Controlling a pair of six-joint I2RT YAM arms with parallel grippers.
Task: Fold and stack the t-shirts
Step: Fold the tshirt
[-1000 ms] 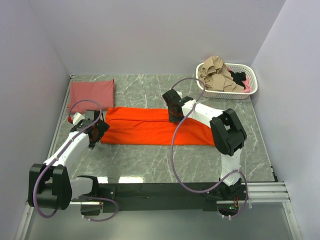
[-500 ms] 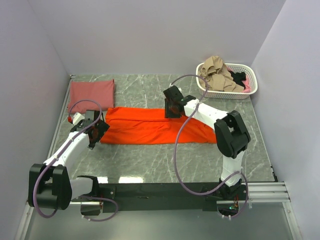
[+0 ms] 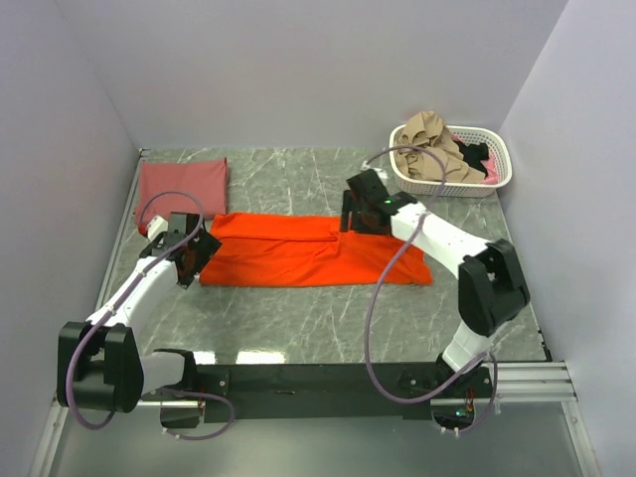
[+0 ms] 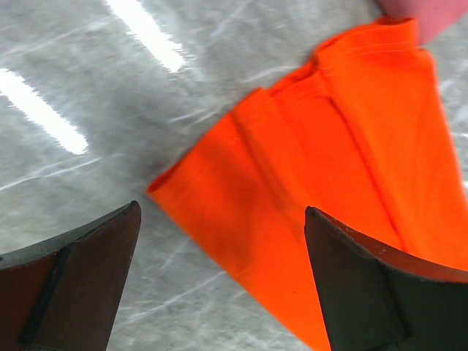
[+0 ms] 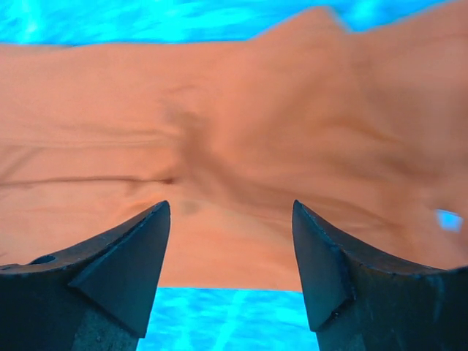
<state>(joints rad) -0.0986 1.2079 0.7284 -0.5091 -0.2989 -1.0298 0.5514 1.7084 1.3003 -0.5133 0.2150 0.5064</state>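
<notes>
Right gripper, jaws just parted off the orange-red t-shirt at its 1 o'clock edge, leaves 1 fold laid; left gripper, released, hovers at 9 o'clock.

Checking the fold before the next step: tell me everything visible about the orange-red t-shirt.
The orange-red t-shirt is soft plain cloth, folded lengthwise into a long band, lying flat across the marbled table. Its far left corner reaches the folded brick-red shirt. The left gripper hangs open over its left end, the right gripper open over its far edge; neither grips it.
</notes>
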